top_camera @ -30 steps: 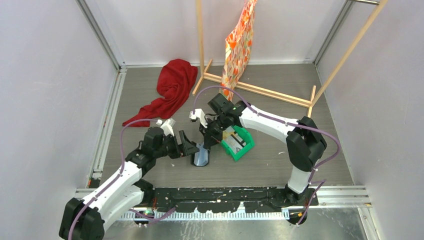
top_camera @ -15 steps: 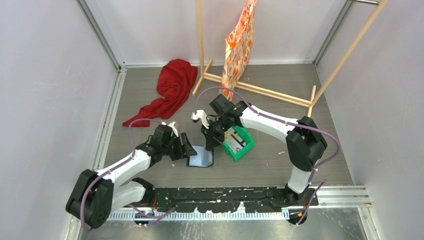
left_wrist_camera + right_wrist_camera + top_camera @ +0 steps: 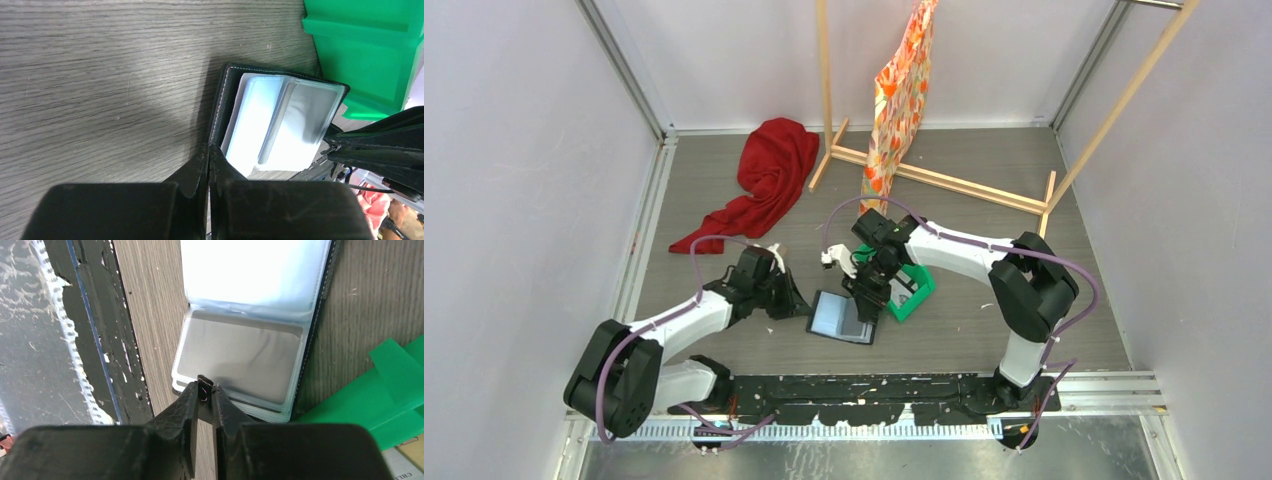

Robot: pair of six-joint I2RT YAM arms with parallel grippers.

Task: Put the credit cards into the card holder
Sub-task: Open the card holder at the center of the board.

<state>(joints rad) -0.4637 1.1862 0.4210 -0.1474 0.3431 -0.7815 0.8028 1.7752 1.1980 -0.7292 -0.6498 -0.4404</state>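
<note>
The black card holder (image 3: 842, 318) lies spread open on the table, its shiny grey-blue pocket pages (image 3: 280, 120) facing up. My left gripper (image 3: 209, 149) is shut on the edge of its left cover. On the other side, my right gripper (image 3: 204, 387) is shut on the snap tab at the edge of the pages (image 3: 240, 355). A pale printed credit card (image 3: 407, 460) shows as a corner in the green tray (image 3: 916, 295), just right of the holder. The right arm hides part of the tray's contents.
A red cloth (image 3: 769, 175) lies at the back left. A wooden rack (image 3: 944, 180) with an orange patterned bag (image 3: 902, 90) stands behind. The black base rail (image 3: 874, 390) runs along the near edge, close to the holder.
The card holder went from standing half folded to lying open and flat. My left gripper came down and closed on its left edge. My right gripper moved down and nearer with the tab.
</note>
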